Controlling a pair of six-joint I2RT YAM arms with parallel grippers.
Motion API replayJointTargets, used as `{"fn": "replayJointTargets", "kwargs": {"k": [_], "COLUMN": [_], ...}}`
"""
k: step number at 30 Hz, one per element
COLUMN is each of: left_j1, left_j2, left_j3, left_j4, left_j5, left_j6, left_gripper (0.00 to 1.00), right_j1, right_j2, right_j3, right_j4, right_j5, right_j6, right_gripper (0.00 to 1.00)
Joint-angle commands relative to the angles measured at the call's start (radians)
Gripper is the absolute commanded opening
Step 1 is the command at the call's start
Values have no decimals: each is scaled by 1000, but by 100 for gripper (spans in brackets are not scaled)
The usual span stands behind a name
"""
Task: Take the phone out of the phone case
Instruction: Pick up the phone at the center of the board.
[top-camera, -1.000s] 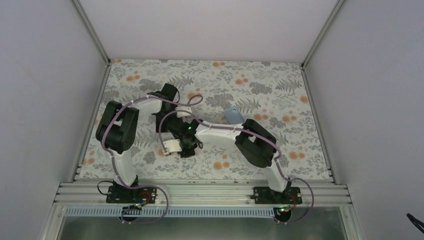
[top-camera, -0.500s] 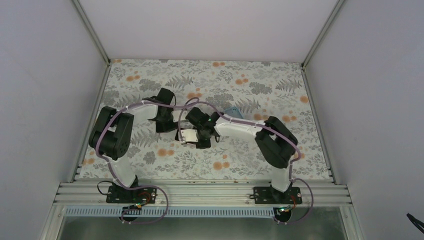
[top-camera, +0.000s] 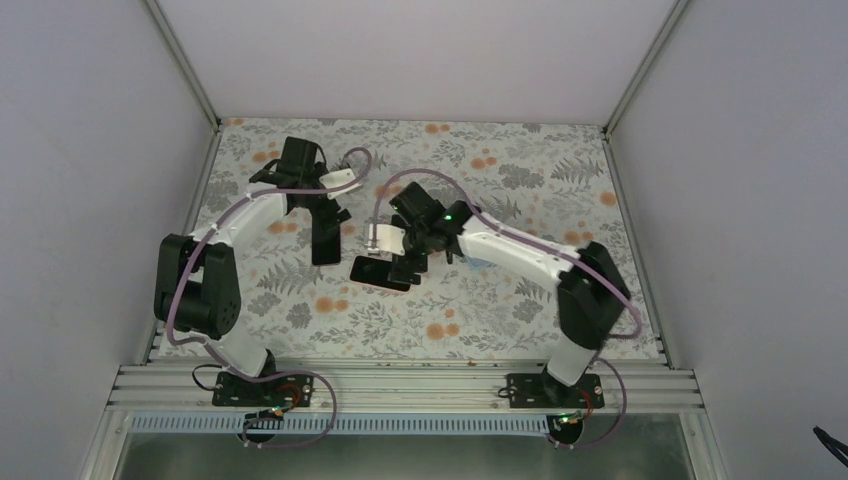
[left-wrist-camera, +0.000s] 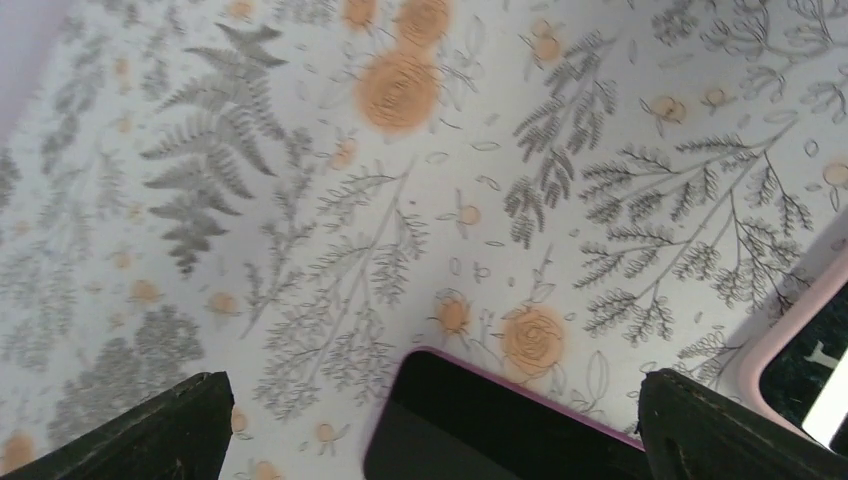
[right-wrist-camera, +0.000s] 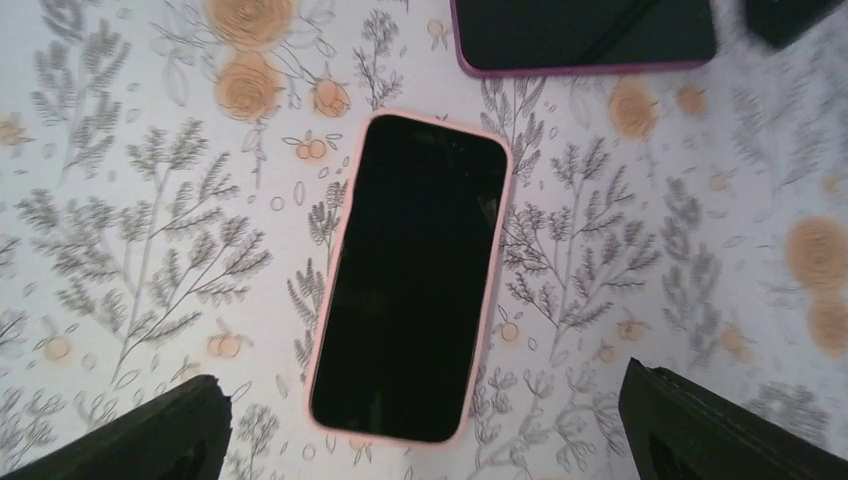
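Note:
A phone in a pink phone case (right-wrist-camera: 410, 280) lies screen up on the flowered table, also seen from above as a dark slab (top-camera: 380, 272). My right gripper (right-wrist-camera: 422, 380) (top-camera: 405, 260) hovers open over its near end, with a finger on each side and nothing held. A second dark phone with a purple rim (left-wrist-camera: 500, 425) (right-wrist-camera: 585, 35) (top-camera: 323, 238) lies at right angles to it. My left gripper (left-wrist-camera: 430, 390) (top-camera: 322, 205) hangs open above that phone's corner. The pink phone case's edge (left-wrist-camera: 790, 335) shows at the right of the left wrist view.
A pale blue flat thing (top-camera: 474, 263) shows partly under my right forearm. White walls on aluminium posts (top-camera: 185, 65) close in the left, back and right sides. The arm bases stand on a metal rail (top-camera: 400, 385) at the near edge.
Both arms have unfolded from a crossed huddle at the table's middle. The left gripper swung to the back left, the right gripper moved back and right, uncovering both phones.

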Motion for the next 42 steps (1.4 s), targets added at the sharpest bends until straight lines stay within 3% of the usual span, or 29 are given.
{"fn": "replayJointTargets", "kwargs": {"k": [1,9,18,38,42], "left_j1": [24,84,117,119,119], "left_j2": [-33,-150,-231,-271,-271], "left_j3": [27,-14,-91,-160,-153], "left_j4": [-17,31,55,45,27], "left_j5": [0,-162,-219,-152,-108], "left_j6": [-53,-191,-241,-318,-331], "left_gripper": [100,100,100,100,100], "right_j1": [-11,-11,-9,-10,-9], "right_j2": [161,279,334,441,444], "right_j3": [103,145,134,144,148], "right_j4": [-68,-64,-45,-50,-52], "right_j5": [-34,1,7,13,30], "right_j6": [95,166,173,130,126], "right_gripper": [100,100,100,100,83]}}
